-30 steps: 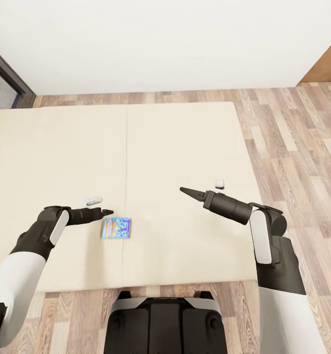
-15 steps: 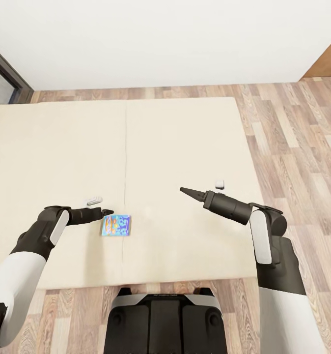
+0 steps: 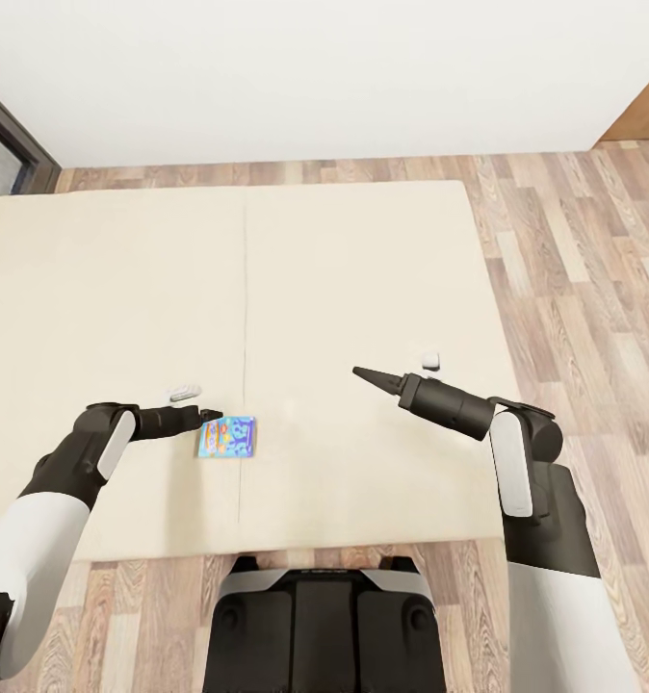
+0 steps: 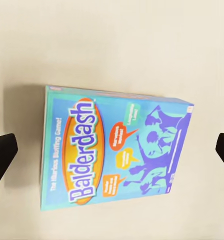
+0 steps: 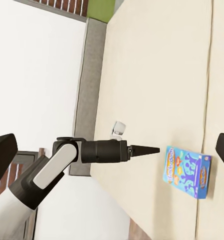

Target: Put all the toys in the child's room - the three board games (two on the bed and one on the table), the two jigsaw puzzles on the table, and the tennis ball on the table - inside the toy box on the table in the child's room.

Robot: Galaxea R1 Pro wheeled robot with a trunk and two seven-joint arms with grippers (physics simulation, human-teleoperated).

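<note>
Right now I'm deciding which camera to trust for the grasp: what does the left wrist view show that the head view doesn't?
The left wrist view alone makes the blue board game readable, "Balderdash" on its lid, with a dark fingertip at each side edge, spread wider than the box. The head view alone shows the left gripper beside the box, the right gripper apart from it, two small white objects and the plank floor. Both show the box lying flat on the cream bed.
</note>
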